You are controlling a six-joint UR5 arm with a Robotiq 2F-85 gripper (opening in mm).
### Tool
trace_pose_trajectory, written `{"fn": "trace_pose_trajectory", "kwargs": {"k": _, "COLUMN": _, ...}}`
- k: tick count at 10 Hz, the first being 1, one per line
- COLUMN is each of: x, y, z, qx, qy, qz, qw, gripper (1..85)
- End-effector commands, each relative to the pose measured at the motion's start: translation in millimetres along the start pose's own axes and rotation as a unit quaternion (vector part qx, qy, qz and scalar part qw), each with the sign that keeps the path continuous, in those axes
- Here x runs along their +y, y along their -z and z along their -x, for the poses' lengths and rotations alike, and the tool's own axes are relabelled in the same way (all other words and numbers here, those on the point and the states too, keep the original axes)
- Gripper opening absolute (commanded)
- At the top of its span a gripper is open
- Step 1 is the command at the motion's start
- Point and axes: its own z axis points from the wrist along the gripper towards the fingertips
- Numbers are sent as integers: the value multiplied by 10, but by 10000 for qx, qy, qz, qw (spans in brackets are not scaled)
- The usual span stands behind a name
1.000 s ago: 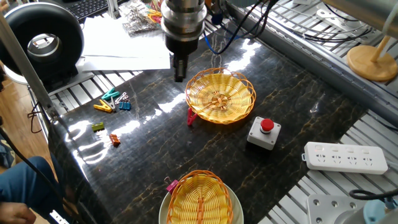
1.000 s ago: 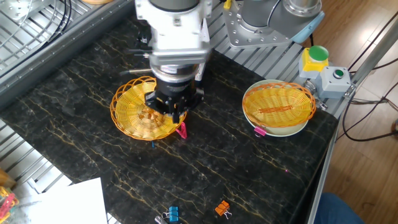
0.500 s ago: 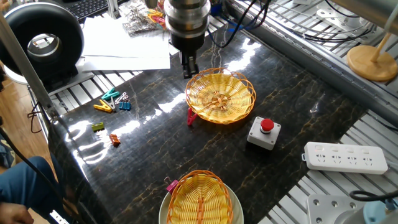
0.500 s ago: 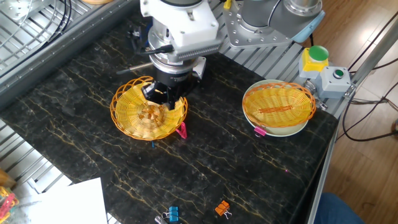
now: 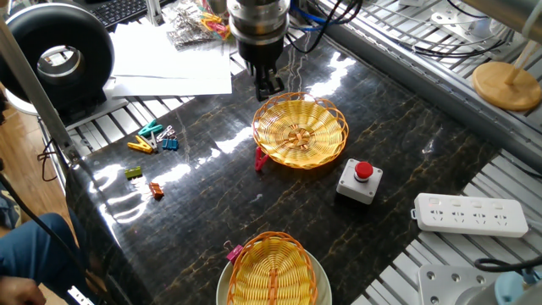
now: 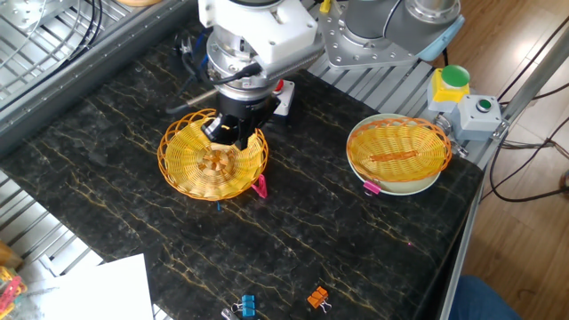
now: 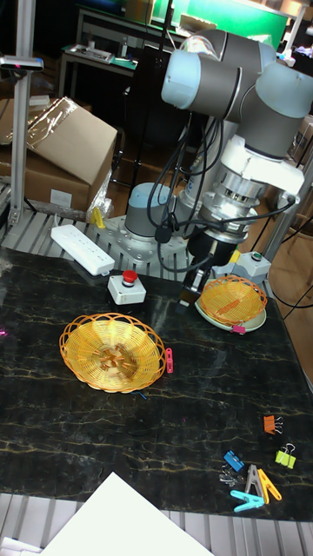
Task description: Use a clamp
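Clamp, a small red plastic spring clip (image 5: 260,158), sits pinched onto the rim of the round orange wicker basket (image 5: 301,131), its tail resting on the dark marbled table (image 5: 195,220), well below the pincer and on the basket's opposite side. That placement suggests the clipping is already done. The pincer (image 5: 268,85) hangs above the basket's far edge, holding nothing visible; its fingers stand only slightly apart.

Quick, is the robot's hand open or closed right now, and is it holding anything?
Hand: almost closed, only slightly open; it hangs above the table with nothing visible in it. The red clip sits clipped on the basket rim.
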Motion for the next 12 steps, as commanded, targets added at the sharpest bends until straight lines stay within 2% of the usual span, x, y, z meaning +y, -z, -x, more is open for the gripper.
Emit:
{"fn": "trace_pose_trajectory", "kwargs": {"k": 1, "x": 84, "y": 23, "z": 156, "qx": -326, "qy": 260, "qz": 163, "qw": 9990, "gripper": 563}}
{"fn": "trace_pose_trajectory", "kwargs": {"k": 2, "x": 127, "y": 6, "z": 172, "qx": -351, "qy": 361, "qz": 235, "qw": 9985, "gripper": 587}}
{"fn": "trace_pose_trajectory", "kwargs": {"k": 3, "x": 289, "y": -118, "z": 175, "qx": -321, "qy": 422, "qz": 437, "qw": 9976, "gripper": 583}}
{"fn": "trace_pose_trajectory", "kwargs": {"k": 4, "x": 455, "y": -281, "z": 202, "qx": -362, "qy": 457, "qz": 553, "qw": 9968, "gripper": 577}}
{"fn": "trace_pose_trajectory", "kwargs": {"k": 5, "x": 507, "y": -429, "z": 221, "qx": -375, "qy": 570, "qz": 504, "qw": 9964, "gripper": 567}}
{"fn": "trace_pose_trajectory", "kwargs": {"k": 7, "x": 446, "y": -689, "z": 209, "qx": -192, "qy": 854, "qz": 185, "qw": 9960, "gripper": 553}}
{"fn": "trace_pose_trajectory", "kwargs": {"k": 8, "x": 437, "y": -812, "z": 263, "qx": -252, "qy": 912, "qz": 91, "qw": 9955, "gripper": 530}}
{"fn": "trace_pose_trajectory", "kwargs": {"k": 9, "x": 386, "y": -892, "z": 308, "qx": -325, "qy": 1074, "qz": -5, "qw": 9937, "gripper": 523}}
{"fn": "trace_pose_trajectory", "kwargs": {"k": 10, "x": 397, "y": -932, "z": 384, "qx": -440, "qy": 1152, "qz": -10, "qw": 9924, "gripper": 527}}
{"fn": "trace_pose_trajectory", "kwargs": {"k": 11, "x": 393, "y": -941, "z": 423, "qx": -474, "qy": 1232, "qz": -56, "qw": 9912, "gripper": 527}}
{"fn": "trace_pose_trajectory", "kwargs": {"k": 12, "x": 367, "y": -949, "z": 395, "qx": -407, "qy": 1371, "qz": -107, "qw": 9897, "gripper": 527}}
